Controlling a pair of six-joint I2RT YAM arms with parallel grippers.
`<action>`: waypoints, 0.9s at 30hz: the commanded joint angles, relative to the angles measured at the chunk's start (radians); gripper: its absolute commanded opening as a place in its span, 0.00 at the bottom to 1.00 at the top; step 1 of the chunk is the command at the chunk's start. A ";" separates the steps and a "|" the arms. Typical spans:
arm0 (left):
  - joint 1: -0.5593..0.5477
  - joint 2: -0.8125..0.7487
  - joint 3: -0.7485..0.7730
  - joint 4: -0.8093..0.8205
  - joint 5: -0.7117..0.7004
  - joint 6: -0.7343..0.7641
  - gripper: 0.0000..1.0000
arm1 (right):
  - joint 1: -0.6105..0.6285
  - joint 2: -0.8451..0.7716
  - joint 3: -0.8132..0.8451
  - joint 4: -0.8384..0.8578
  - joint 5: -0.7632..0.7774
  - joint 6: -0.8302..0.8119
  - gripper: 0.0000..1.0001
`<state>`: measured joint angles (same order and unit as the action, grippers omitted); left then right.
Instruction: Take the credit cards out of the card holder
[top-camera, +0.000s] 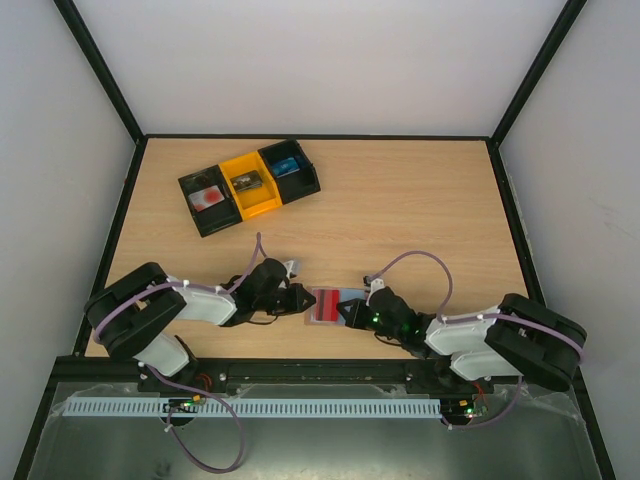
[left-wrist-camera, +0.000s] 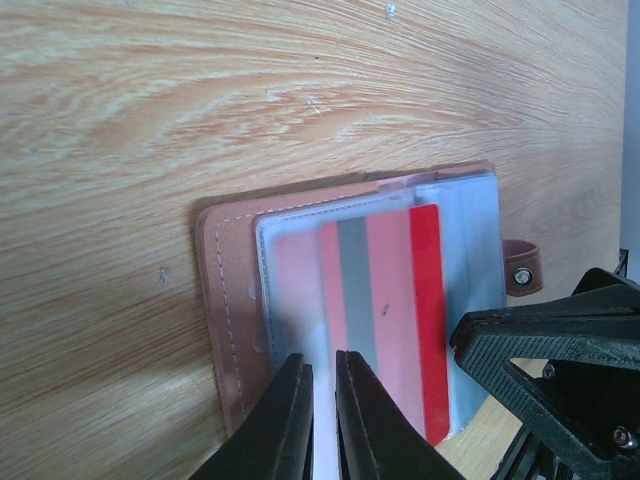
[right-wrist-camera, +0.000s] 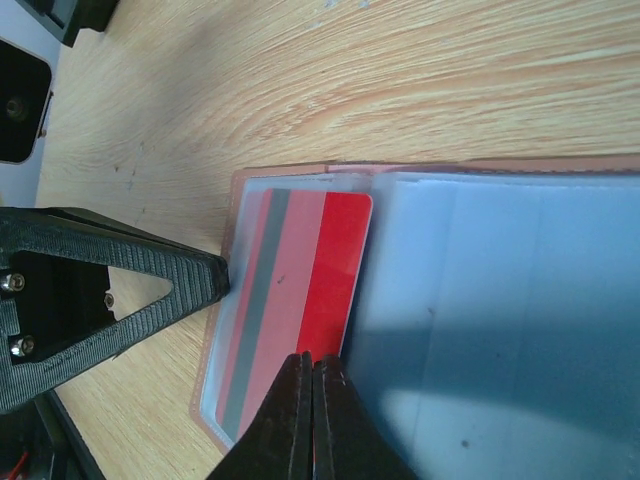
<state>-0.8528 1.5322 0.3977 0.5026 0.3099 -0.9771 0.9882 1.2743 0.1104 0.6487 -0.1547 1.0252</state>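
Left wrist view puts my left gripper (left-wrist-camera: 322, 358) at the near edge of the card holder (left-wrist-camera: 225, 300). Its fingers are drawn almost together, with only a thin slit between them. I cannot tell whether they pinch the clear plastic or merely press there. I judge it sits there to steady the holder while the other arm pulls.

My right gripper (right-wrist-camera: 312, 362) comes in from the opposite side, fingers pressed fully together at the edge of the red card (right-wrist-camera: 320, 270). Whether the card's edge is caught between them is hidden.

The holder lies open and flat on the counter (top-camera: 400, 210) between the two arms, close to their bases. Loose clear sleeves (right-wrist-camera: 500, 280) lie just beside the card and could drag along with it. The snap tab (left-wrist-camera: 520, 270) sticks out near my right gripper.

Farther off, a row of black and yellow bins (top-camera: 250, 185) stands well apart, out of the way.
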 joint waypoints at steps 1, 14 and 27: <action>-0.006 0.012 -0.019 -0.036 -0.021 0.006 0.12 | -0.008 -0.018 -0.020 0.005 0.027 0.012 0.02; -0.010 0.051 -0.027 -0.008 0.004 0.004 0.07 | -0.034 0.052 0.021 0.000 0.016 0.033 0.21; -0.020 0.068 -0.047 0.021 0.000 -0.009 0.04 | -0.058 0.124 0.006 0.118 -0.062 0.051 0.12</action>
<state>-0.8593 1.5761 0.3866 0.5892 0.3176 -0.9840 0.9379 1.3811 0.1261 0.7403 -0.1970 1.0649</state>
